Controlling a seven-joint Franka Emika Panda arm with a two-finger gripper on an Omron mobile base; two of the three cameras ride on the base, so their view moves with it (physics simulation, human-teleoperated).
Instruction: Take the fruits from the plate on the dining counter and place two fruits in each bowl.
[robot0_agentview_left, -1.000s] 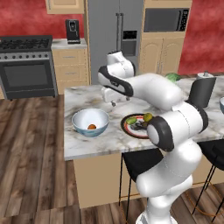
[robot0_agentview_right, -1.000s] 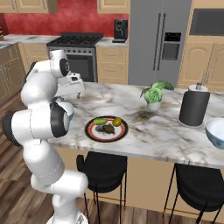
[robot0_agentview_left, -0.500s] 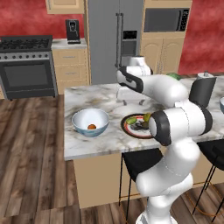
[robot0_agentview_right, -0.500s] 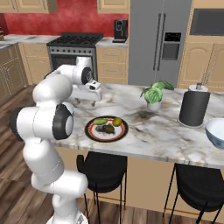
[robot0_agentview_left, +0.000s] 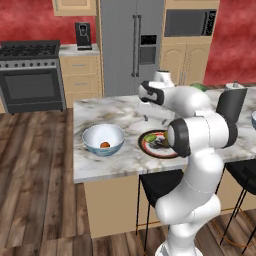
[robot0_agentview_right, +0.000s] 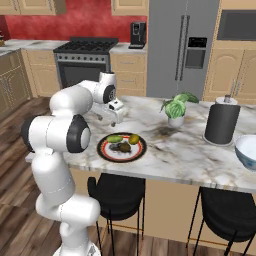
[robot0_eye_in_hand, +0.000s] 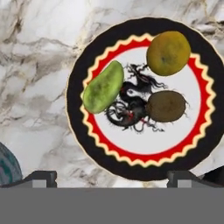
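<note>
1. Your arm has swung across from the near bowl, at the left of the left base view, to the plate at that frame's centre. A second ago the gripper hung beside the bowl; now it sits over the plate's far edge, upper left of the plate in the right base view.

2. Your jaws stand spread wide and carry nothing. In the hand view the two dark fingertips rise at the bottom corners with bare marble surface and plate rim between them.

3. The orange fruit lies in the near bowl, so judge one drop done and this swing as the return for the next pick.

4. Three fruits remain on the plate: the green fruit at centre left of the hand view, the yellow-green fruit at upper right, the dark brown fruit at centre right. The last two lie near each other; the green one lies apart from both.

5. The second bowl sits at the right edge of the right base view, well apart from the plate, to the right of the dark paper-towel holder.

6. Your next move calls for a descent onto one fruit. The green one looks easiest, having free room around it; the other two crowd each other and may roll.
</note>
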